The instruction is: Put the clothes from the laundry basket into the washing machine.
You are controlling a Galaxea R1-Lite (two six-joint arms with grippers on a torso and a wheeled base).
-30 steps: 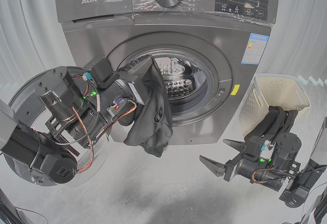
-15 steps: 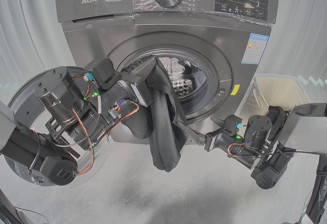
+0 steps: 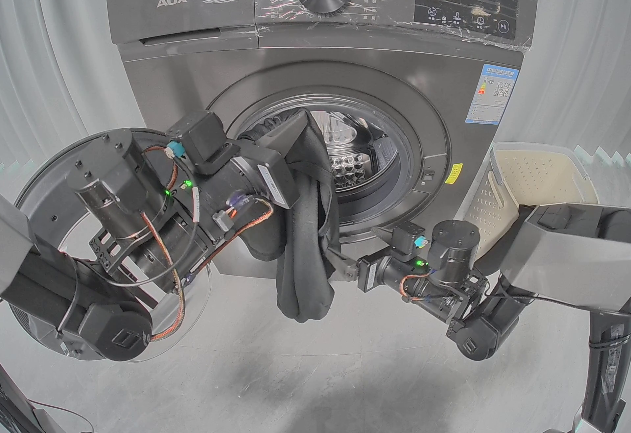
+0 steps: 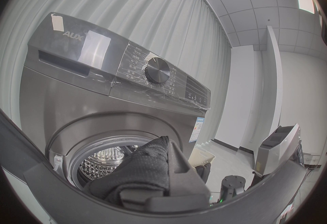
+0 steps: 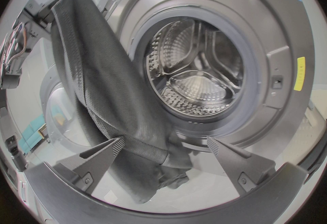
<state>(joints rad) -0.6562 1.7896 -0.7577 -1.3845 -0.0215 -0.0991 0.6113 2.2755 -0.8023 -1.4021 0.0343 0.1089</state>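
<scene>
Swinging in from beside the laundry basket (image 3: pixel 539 174), the right arm (image 3: pixel 453 250) now reaches across the front of the washing machine (image 3: pixel 394 72). Its jaws are spread wide, one on each side of the low, hanging part of the dark garment (image 3: pixel 305 257) and not yet closed on it. The garment has also gathered from a broad drape into a narrower bundle, while the left arm has hardly shifted. The left jaws are clenched on the garment's upper end at the left of the round opening.

This looks like a two-handed feed: the right jaws seem set to catch the trailing cloth and lift it in. Most of the garment still hangs outside, below the lower lip of the opening and above the floor (image 3: pixel 263 355). Nothing lies in the drum (image 5: pixel 197 75).

The lower lip and its rubber seal (image 5: pixel 248 64) are the edge to clear, since cloth dragged across it could snag or slide back out. The open door (image 3: pixel 39 204) stands just behind the left arm, leaving little room on that side. The basket sits close behind the right arm. Open floor lies in front, and the drum itself is wide and deep.
</scene>
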